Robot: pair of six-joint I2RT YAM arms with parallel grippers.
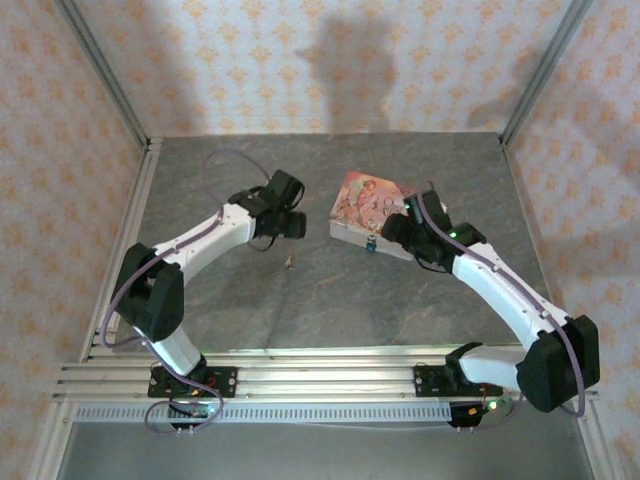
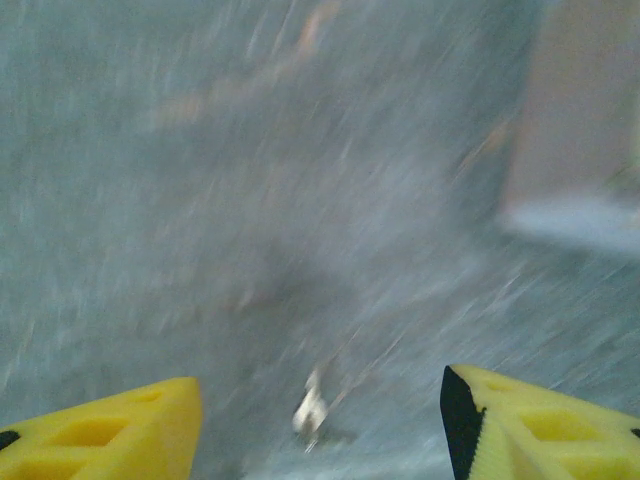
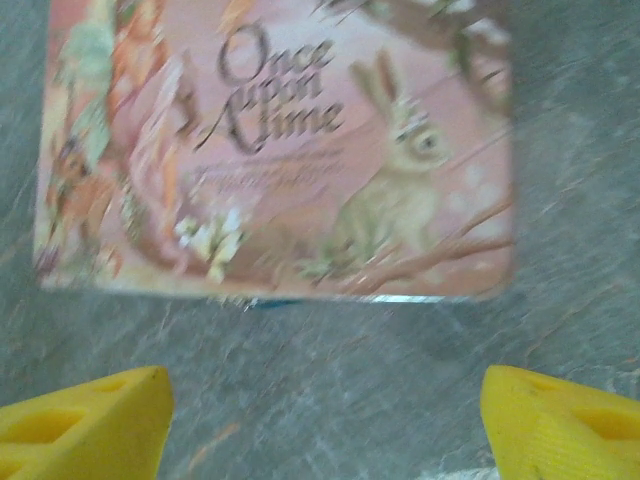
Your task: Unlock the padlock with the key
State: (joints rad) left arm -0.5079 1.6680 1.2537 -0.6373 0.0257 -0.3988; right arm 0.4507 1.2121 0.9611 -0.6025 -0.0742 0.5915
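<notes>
Top external gives you a grey stone-look counter (image 1: 320, 300), walled by pale wallpaper (image 1: 300, 60) with orange motifs, with metal frame posts (image 1: 105, 70) at the corners. Count: one pink tin box (image 1: 368, 205), one padlock (image 1: 371, 244), one key (image 1: 289, 263), two grippers. The padlock sits at the box's near edge. The key lies loose on the counter, between the spread fingers of the left gripper (image 2: 320, 385). The right gripper (image 3: 325, 385) is also spread, facing the box lid.

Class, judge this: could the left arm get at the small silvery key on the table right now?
Probably yes: the left hand is open above the tiny pale silvery metal key, which lies on bare grey table between its yellow fingers, nothing blocking.
</notes>
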